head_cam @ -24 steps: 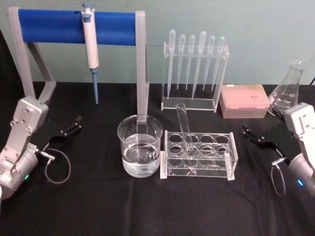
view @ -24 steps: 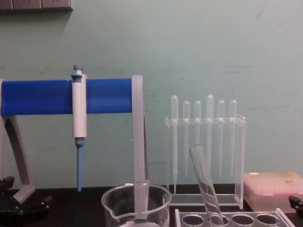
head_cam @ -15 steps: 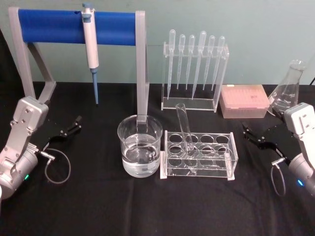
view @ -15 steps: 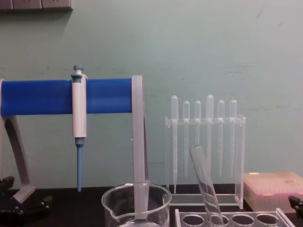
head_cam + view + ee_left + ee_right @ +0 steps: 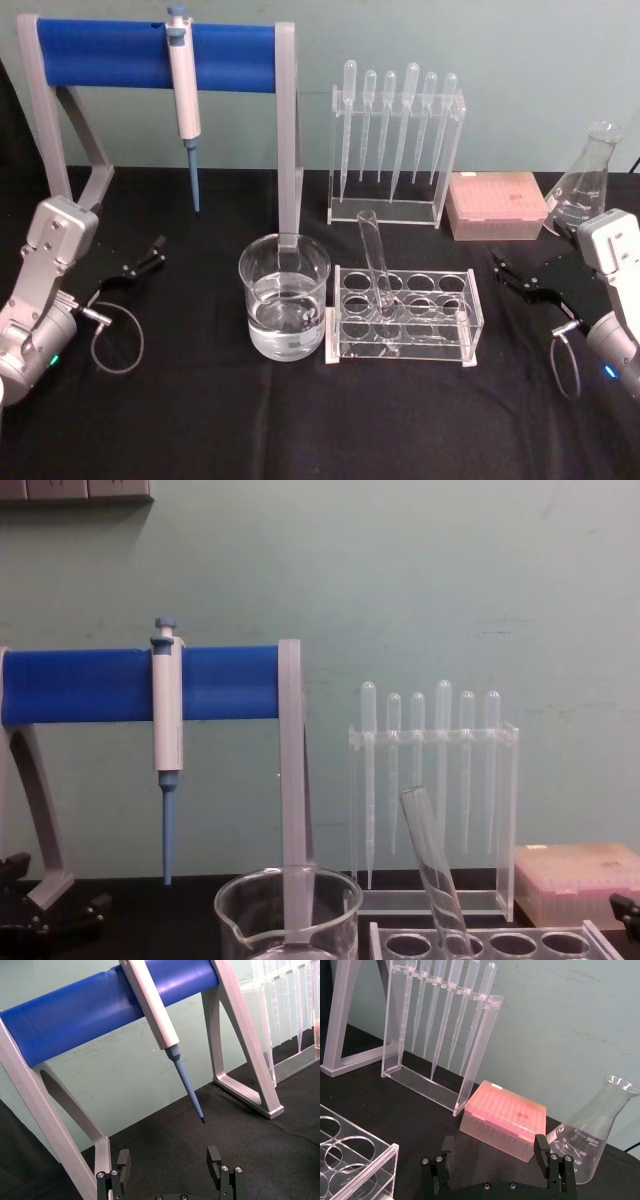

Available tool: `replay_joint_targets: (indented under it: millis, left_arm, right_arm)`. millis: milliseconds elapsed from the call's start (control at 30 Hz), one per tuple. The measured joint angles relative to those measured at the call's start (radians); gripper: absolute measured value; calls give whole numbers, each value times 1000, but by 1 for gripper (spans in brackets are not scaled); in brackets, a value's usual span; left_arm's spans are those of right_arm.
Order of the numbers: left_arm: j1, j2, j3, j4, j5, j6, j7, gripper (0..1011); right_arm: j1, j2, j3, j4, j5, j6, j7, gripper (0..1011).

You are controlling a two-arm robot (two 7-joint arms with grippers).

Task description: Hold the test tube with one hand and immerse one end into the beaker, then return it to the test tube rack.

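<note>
My right tool (image 5: pixel 504 273) is spread and empty, right of the rack (image 5: pixel 470 288). I'd pinch the leaning test tube (image 5: pixel 373 255) above the rack and lift along its tilt, toward the beaker (image 5: pixel 284 300). Left tool (image 5: pixel 144 256) spread, parked at the surface's left.

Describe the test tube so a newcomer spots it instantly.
Start at the blue-barred stand; the beaker sits before its right leg, with a clear holed rack to the beaker's right. The test tube leans in that rack: open-topped glass, alone there, wider than the bulbed pipettes behind.
</note>
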Motion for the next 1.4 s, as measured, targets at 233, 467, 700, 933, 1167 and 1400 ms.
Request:
replay_joint_targets:
  millis: [233,467,700,933,1167,1400]
  left_arm:
    - [0,0,0,0,0,0,0,1000]
    - [0,0,0,0,0,0,0,1000]
    - [0,0,0,0,0,0,0,1000]
    - [0,0,0,0,0,0,0,1000]
    - [0,0,0,0,0,0,0,1000]
    - [0,0,0,0,0,0,0,1000]
  right_arm:
    - [0,0,0,0,0,0,0,1002]
    - [-4,1,3,-5,-1,0,-1,1002]
    - [-106,57,47,-134,-27,30,-40,1002]
    - [-218,147,92,-321,8,77,8,1002]
    - [-212,174,81,-407,123,115,204,1002]
    - [-100,120,23,-384,170,183,363,1000]
